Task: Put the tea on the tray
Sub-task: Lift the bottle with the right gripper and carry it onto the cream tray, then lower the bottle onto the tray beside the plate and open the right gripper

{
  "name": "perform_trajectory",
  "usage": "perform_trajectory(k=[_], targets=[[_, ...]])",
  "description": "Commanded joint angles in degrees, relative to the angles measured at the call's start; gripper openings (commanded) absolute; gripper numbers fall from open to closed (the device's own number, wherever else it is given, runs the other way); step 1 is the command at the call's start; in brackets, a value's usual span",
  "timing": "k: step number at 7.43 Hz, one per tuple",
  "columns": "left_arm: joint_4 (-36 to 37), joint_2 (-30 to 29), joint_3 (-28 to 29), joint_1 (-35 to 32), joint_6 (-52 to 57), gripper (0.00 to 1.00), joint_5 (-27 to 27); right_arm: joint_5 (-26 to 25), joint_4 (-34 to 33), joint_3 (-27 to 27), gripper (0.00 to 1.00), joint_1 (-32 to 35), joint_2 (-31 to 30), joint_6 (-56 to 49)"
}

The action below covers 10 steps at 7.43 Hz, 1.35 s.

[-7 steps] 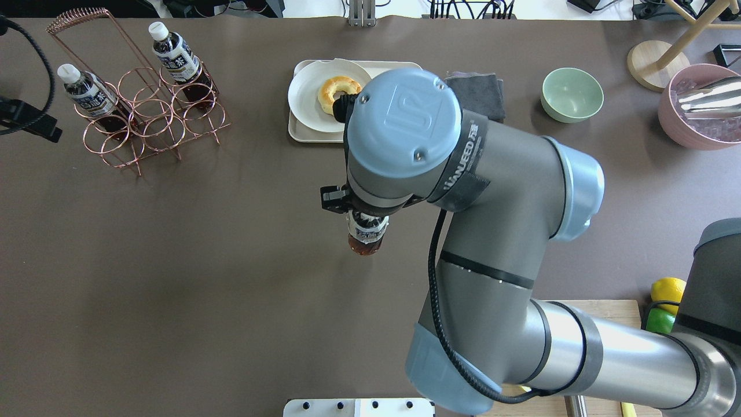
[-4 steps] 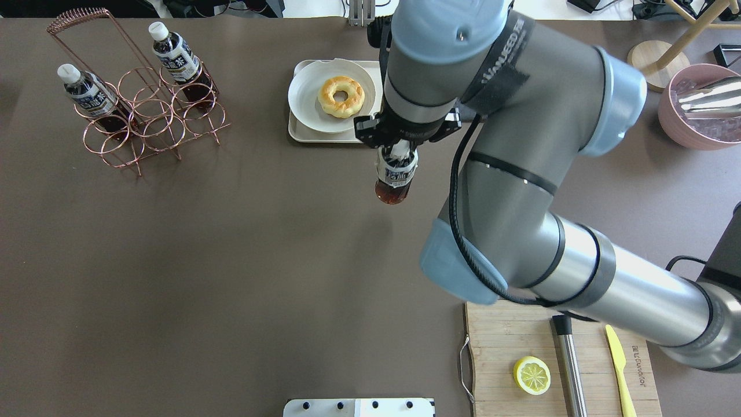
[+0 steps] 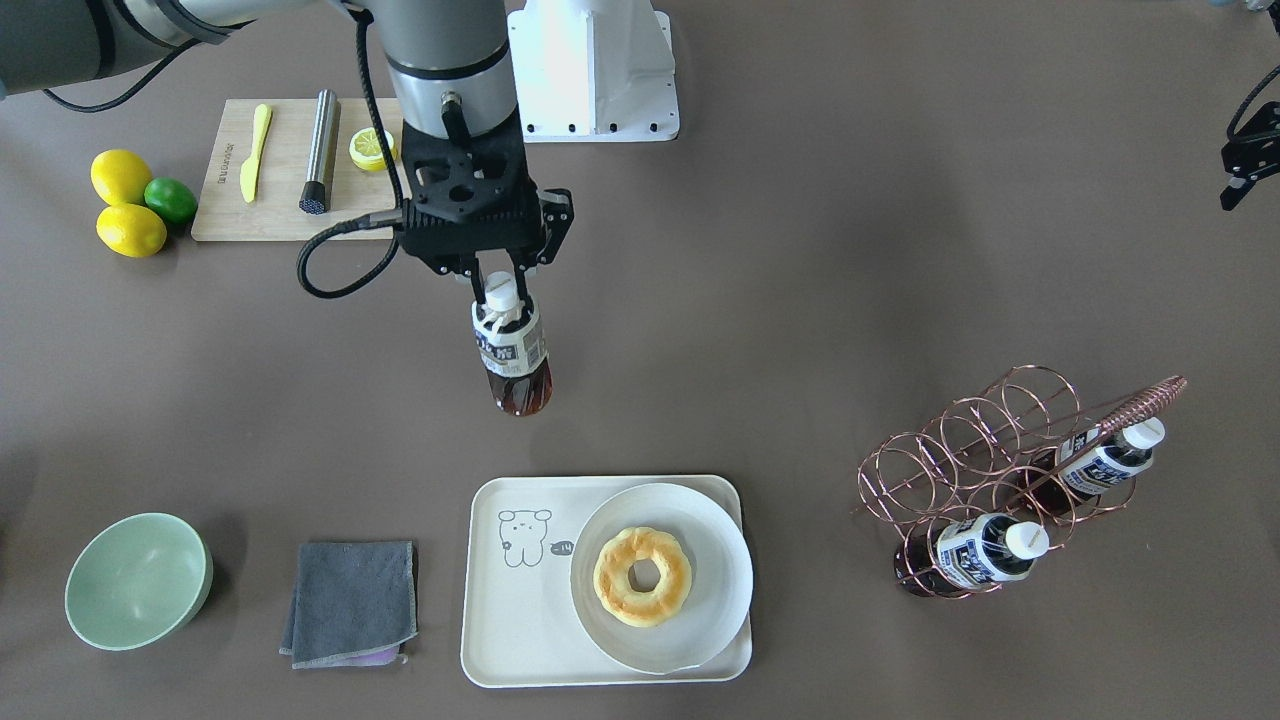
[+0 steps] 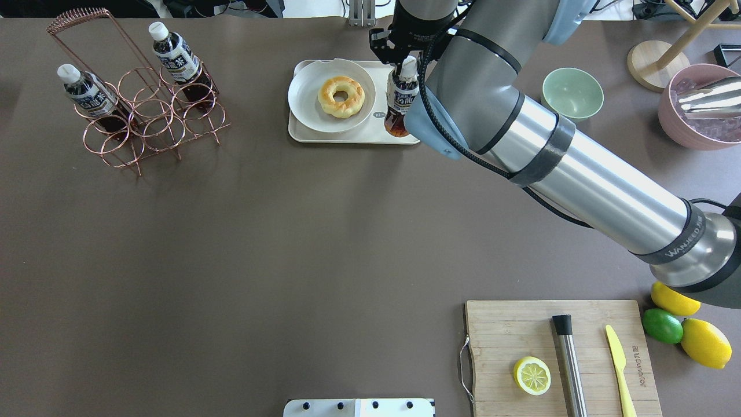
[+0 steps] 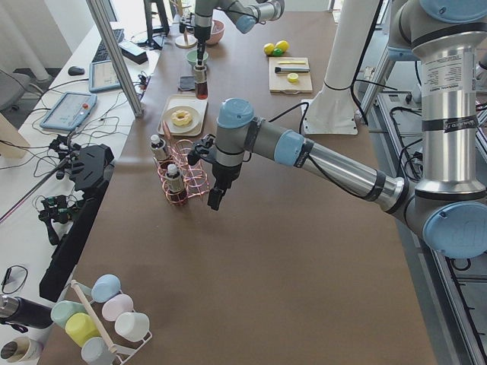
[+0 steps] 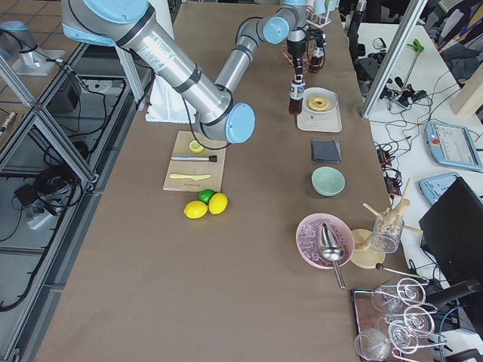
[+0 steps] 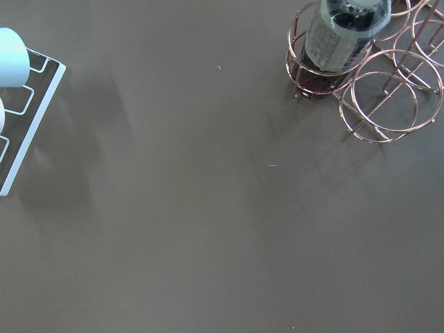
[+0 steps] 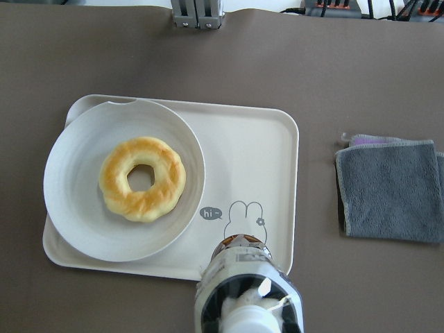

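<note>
Tea (image 4: 401,98) hangs by its neck, pinched tight in the right gripper (image 3: 503,294), just short of the tray's (image 8: 274,159) bare bear end. Overhead, the plate (image 4: 304,95) sits at nine o'clock. Best play: onward over the tray, then descent, releasing only once the base seats.

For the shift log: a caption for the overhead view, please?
Right pincer holds the tea aloft just short of the free end of the tray, beside the plate with a doughnut.

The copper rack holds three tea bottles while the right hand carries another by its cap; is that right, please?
The copper rack holds two bottles, not three, as the overhead view shows; the right hand does hold the tea by its cap.
</note>
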Motion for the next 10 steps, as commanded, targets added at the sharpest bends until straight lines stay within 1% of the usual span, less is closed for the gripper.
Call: perform_trajectory(k=[1, 2, 4, 6, 8, 9, 10], targets=[[-0.48, 0.92, -0.69, -1.46, 0.24, 0.97, -0.01, 1.12, 6.25, -12.76, 0.0, 2.17, 3.69, -1.86], [-0.48, 0.92, -0.7, -1.47, 0.24, 0.97, -0.01, 0.94, 9.21, -14.88, 0.0, 2.17, 4.14, -1.77], [-0.48, 0.92, -0.7, -1.47, 0.24, 0.97, -0.01, 0.85, 10.11, -16.22, 0.0, 2.17, 4.23, -2.03], [-0.48, 0.83, -0.7, -1.47, 0.24, 0.97, -0.01, 0.76, 12.91, -18.23, 0.0, 2.26, 4.23, -2.12], [-0.48, 0.83, -0.78, -1.47, 0.15, 0.97, -0.01, 0.76, 12.93, -18.33, 0.0, 2.35, 4.14, -2.3], [-0.48, 0.92, -0.7, -1.47, 0.15, 0.97, -0.01, 0.76, 13.02, -18.24, 0.07, 2.26, 4.23, -2.39], [-0.48, 0.83, -0.7, -1.47, 0.24, 0.97, -0.01, 0.68, 13.02, -18.24, 0.99, 2.26, 4.23, -2.3]])
